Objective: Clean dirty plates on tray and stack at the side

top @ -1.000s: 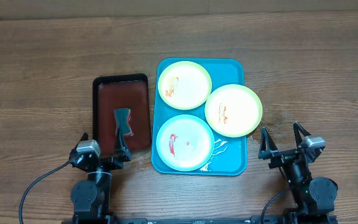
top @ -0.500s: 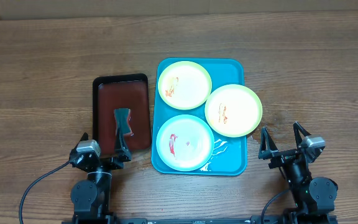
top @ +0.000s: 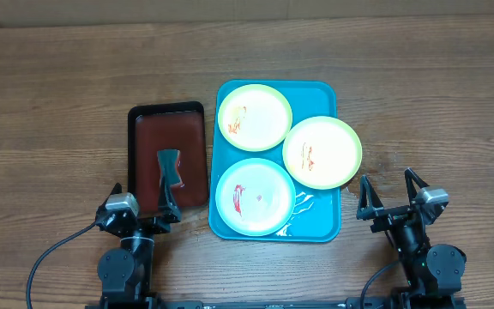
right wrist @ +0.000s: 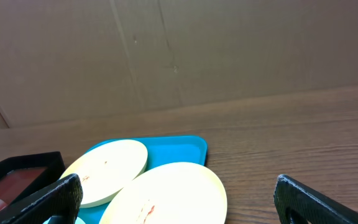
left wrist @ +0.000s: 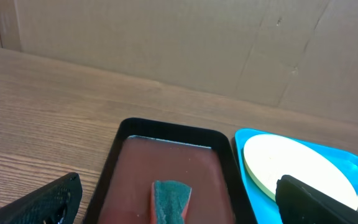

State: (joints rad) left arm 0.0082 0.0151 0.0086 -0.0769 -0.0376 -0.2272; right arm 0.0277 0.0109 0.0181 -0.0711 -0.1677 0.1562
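The turquoise tray (top: 325,222) holds three smeared plates: a yellow-green one at the back (top: 255,116), a yellow-green one (top: 322,152) overhanging the tray's right rim, and a pale blue-green one (top: 256,196) at the front. My left gripper (top: 141,204) is open and empty at the near end of the black tray. My right gripper (top: 393,194) is open and empty, right of the turquoise tray's front corner. The right wrist view shows both yellow-green plates (right wrist: 107,163) (right wrist: 179,193) and the tray (right wrist: 185,146). The left wrist view shows the back plate (left wrist: 297,165).
A smaller black tray (top: 168,112) with a red-brown inside lies left of the turquoise tray; a green sponge (top: 170,167) (left wrist: 171,199) lies in it. A cardboard wall (left wrist: 185,43) stands at the table's far edge. Bare wooden table (top: 436,103) lies to the right.
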